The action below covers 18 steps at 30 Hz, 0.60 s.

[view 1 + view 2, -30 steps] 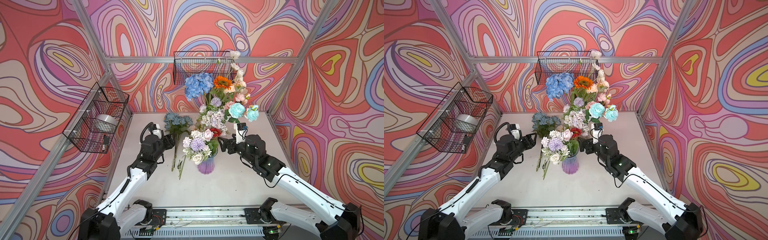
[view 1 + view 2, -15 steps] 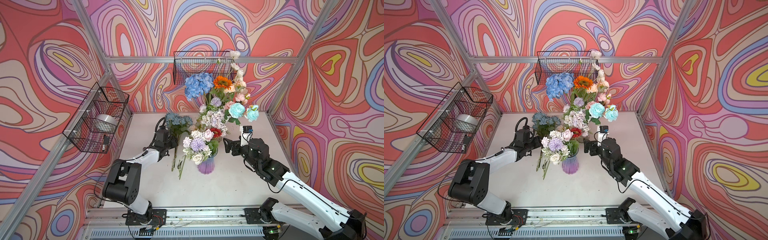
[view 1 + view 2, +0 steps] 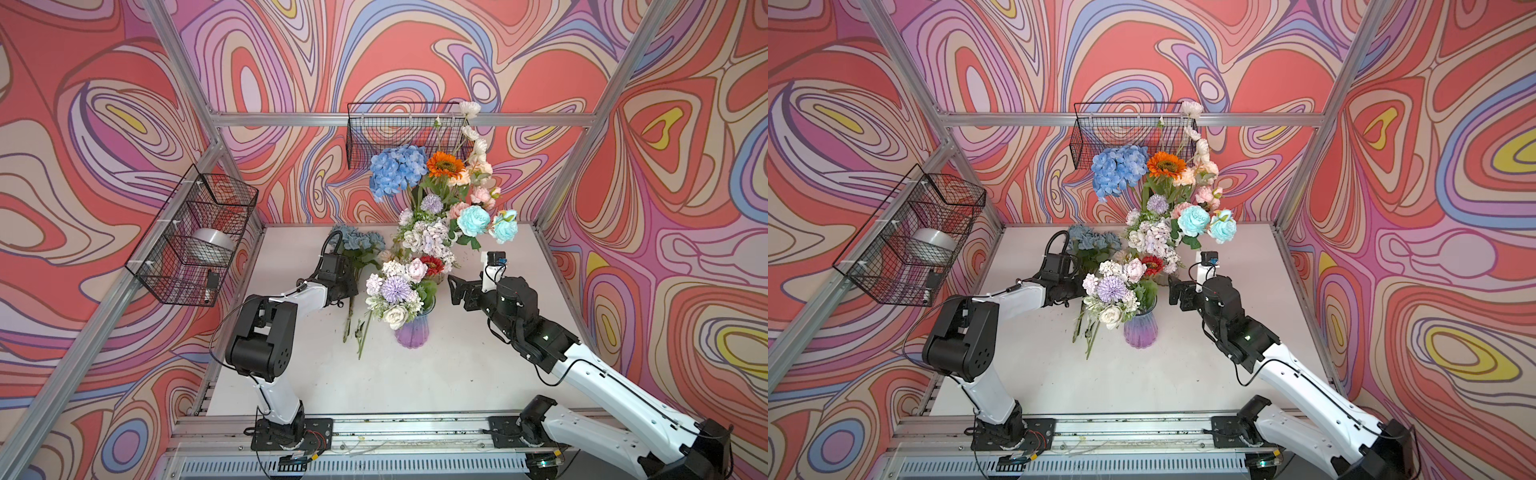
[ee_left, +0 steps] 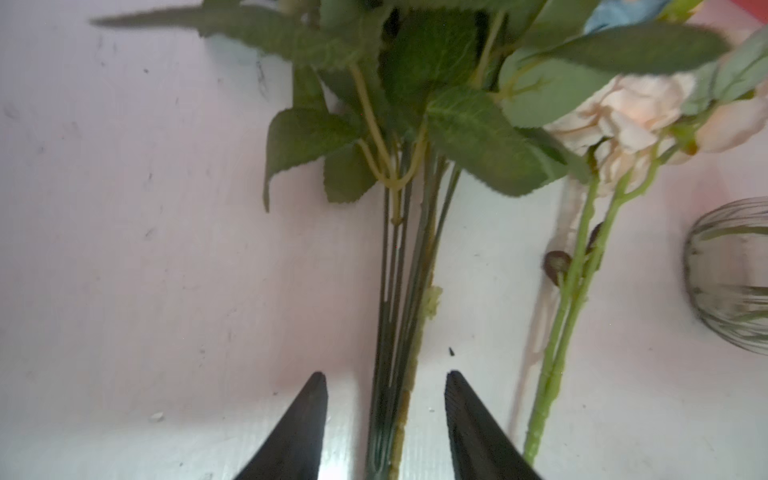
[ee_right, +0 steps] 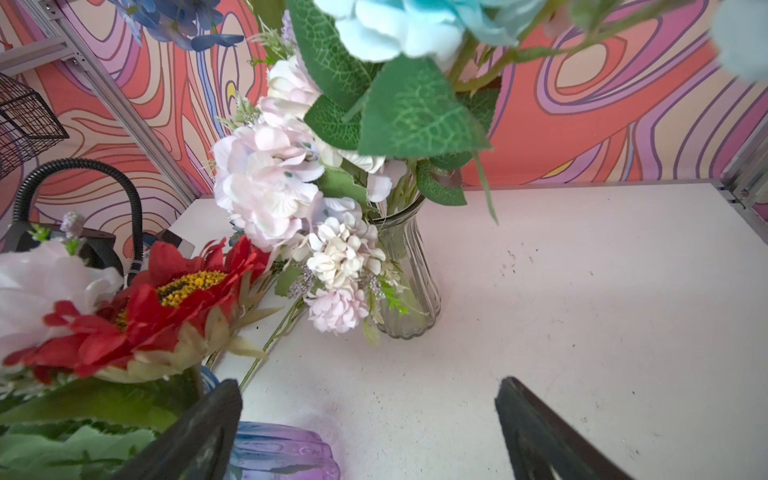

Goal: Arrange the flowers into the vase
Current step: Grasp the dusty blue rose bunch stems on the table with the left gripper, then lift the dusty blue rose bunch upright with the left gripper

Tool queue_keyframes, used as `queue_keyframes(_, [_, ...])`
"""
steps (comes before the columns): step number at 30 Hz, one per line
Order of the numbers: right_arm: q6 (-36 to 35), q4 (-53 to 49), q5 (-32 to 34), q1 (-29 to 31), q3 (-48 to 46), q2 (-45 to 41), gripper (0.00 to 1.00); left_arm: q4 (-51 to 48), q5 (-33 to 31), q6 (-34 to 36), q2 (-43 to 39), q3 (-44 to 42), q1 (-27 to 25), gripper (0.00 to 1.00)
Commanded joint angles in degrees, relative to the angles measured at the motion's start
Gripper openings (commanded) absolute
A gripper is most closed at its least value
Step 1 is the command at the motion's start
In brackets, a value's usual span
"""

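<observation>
Table [image 3: 415, 374]: left hand [image 4: 384, 374] narrows around stems [image 4: 395, 270].

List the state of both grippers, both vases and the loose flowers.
left gripper: open, straddling dusty-blue bunch stems
right gripper: open, empty
purple vase: upright, holding flowers
clear vase: upright, holding flowers
dusty-blue bunch: lying on table
peach rose: lying on table
</observation>
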Motion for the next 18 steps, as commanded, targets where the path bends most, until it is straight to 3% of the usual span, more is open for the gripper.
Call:
queue_keyframes(1, [0.0, 0.2, 0.6, 0.1, -0.1, 0.2, 0.98, -3.6, -3.1, 1.4, 1.7, 1.8, 0.3, 0.46])
queue_keyframes(9, [-0.1, -0.4, 1.2, 0.1, 0.1, -0.4, 0.98, -8.0, -3.4, 1.8, 6.9, 5.8, 0.3, 0.4])
queue_keyframes(15, [-0.5, -0.3, 1.6, 0.1, 0.6, -0.4, 0.98, -8.7, -2.6, 2.0, 8.0, 6.0, 0.3, 0.11])
queue_keyframes(18, [-0.7, -0.2, 1.6, 0.1, 0.9, -0.2, 0.98, -9.0, -3.4, 2.2, 7.8, 6.0, 0.4, 0.1])
